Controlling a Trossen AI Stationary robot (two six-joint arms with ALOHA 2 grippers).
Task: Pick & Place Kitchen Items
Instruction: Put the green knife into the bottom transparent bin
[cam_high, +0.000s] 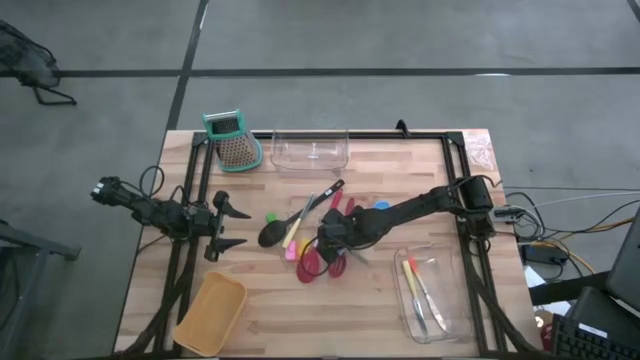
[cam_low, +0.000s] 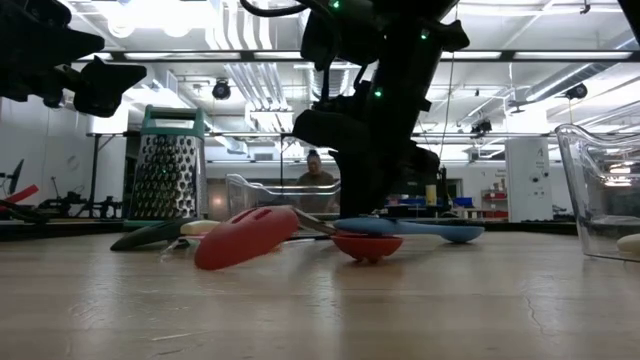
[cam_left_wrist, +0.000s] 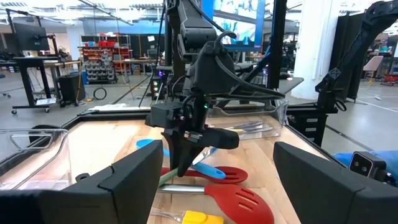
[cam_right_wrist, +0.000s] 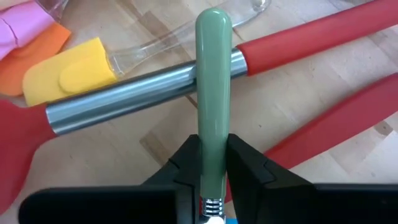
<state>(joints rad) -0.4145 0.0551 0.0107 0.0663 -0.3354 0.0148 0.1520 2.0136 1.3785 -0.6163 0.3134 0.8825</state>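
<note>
- Looking straight down, the right gripper (cam_high: 335, 232) is reached out over the pile of utensils (cam_high: 310, 240) at the middle of the wooden table (cam_high: 330, 310). The left gripper (cam_high: 222, 227) waits well apart at the table's left side with its fingers spread and nothing between them. A clear bin (cam_high: 432, 292) holding two tools lies near the right arm's base; a tan bin (cam_high: 211, 314) lies near the left arm.
- At table height, the right arm stands directly above a red spoon (cam_low: 245, 236) and a blue spoon (cam_low: 420, 228). A grater (cam_low: 165, 170) stands behind, and a person is visible far back in the room.
- From the left wrist, the right gripper (cam_left_wrist: 185, 146) points down into the pile, over red slotted tools (cam_left_wrist: 239, 200).
- From the right wrist, the fingers (cam_right_wrist: 181, 163) are clenched on a green handle (cam_right_wrist: 212, 93) that lies across a steel-shafted tool (cam_right_wrist: 134, 87).
- Judged step: grasp made, lift pending. The next move calls for a straight rise, so the crossed tool beneath is not dragged.
</note>
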